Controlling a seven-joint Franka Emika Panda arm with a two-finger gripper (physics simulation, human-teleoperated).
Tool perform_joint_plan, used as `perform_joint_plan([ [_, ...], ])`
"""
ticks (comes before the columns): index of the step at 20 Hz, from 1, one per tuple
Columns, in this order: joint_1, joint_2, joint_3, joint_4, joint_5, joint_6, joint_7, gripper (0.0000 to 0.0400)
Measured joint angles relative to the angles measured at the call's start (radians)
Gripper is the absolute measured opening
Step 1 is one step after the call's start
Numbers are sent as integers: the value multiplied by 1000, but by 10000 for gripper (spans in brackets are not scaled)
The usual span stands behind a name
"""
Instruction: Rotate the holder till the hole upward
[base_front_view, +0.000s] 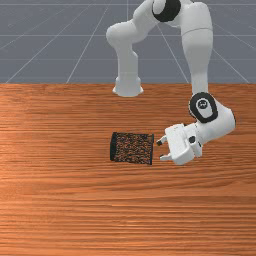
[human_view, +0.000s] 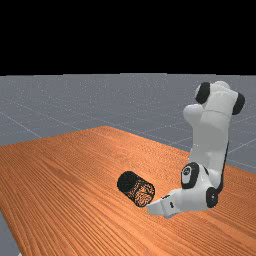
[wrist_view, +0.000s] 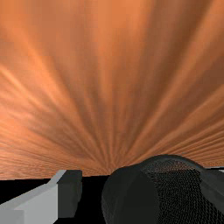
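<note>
Holder (base_front_view: 132, 148), mesh, on its side on the table (base_front_view: 65, 200), mouth (human_view: 145, 195) facing the gripper (base_front_view: 160, 150); fingers (base_front_view: 164, 158) apart, held low just beside it, presumably to grip the wall and tip it upright.

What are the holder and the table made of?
The holder looks like black metal mesh, since orange wood peeks through its tiny holes, though it could be plastic. The table looks like smooth orange-brown wood, with long grain lines.
</note>
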Motion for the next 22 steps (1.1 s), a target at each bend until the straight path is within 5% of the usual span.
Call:
perform_joint_plan([
  [4,-25,-29,-37,-90,-48,80,9,400],
  [5,-42,-76,-39,-162,-80,186,2,400],
  [12,-64,-125,-43,-200,-64,202,-17,400],
  [13,-63,-137,-45,-206,-65,198,-21,243],
  [15,-60,-136,-44,-203,-65,160,-55,91],
  [16,-47,-149,-66,-240,-108,210,-7,58],
  [20,-41,-189,-92,-289,-167,253,-10,31],
  [22,-13,-246,-128,-353,-289,313,1,24],
])
